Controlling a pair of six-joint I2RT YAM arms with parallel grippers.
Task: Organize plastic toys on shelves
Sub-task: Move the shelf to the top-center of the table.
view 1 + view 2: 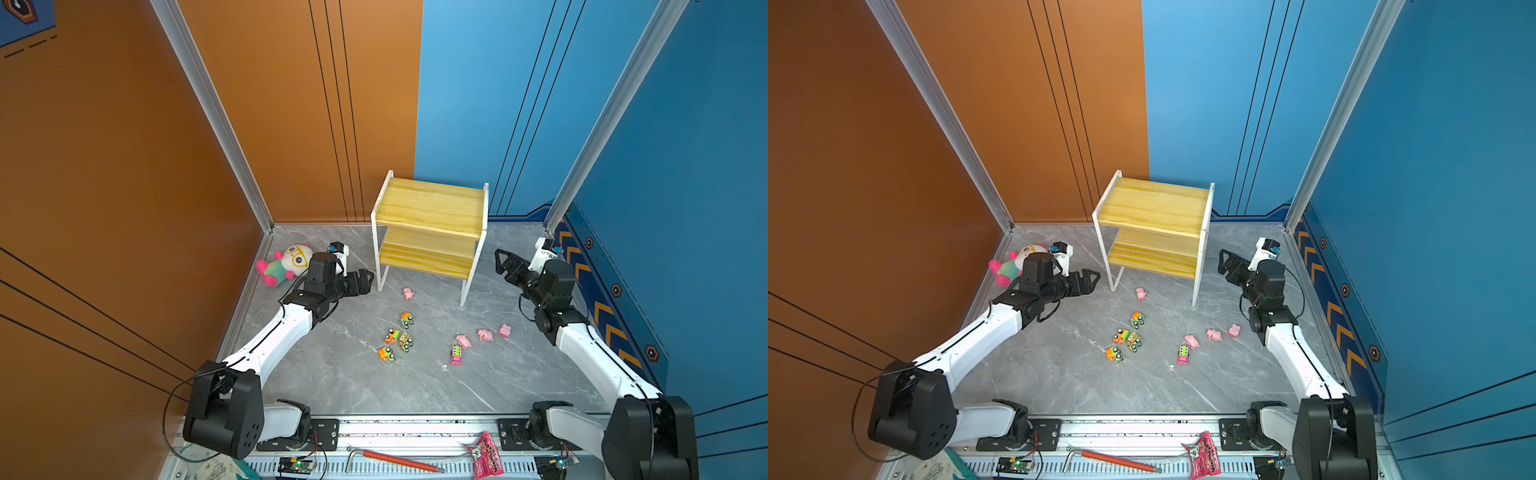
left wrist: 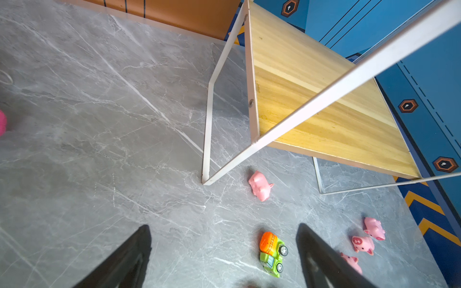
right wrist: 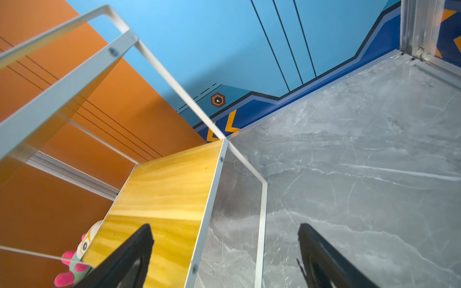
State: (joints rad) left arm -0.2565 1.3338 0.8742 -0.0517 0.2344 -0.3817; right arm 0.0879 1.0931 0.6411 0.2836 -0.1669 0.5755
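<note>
One pink truck [image 1: 456,355], long axis toward the shelves [image 1: 430,208] (front unclear), left gripper [image 1: 369,281], right gripper [image 1: 499,262], both spread.

Grey marbled tabletop [image 1: 332,386], enclosed by an orange wall [image 1: 124,166] from seven to twelve o'clock and a blue wall [image 1: 478,104] from twelve to five. A plush doll [image 1: 286,262] with white head, glasses and pink limbs lies face up at ten o'clock, near the corner. On the metal rail [image 1: 415,428] at six o'clock lie a red-handled hex key [image 1: 395,459] and, towards five o'clock, a pink packet [image 1: 487,457].
</note>
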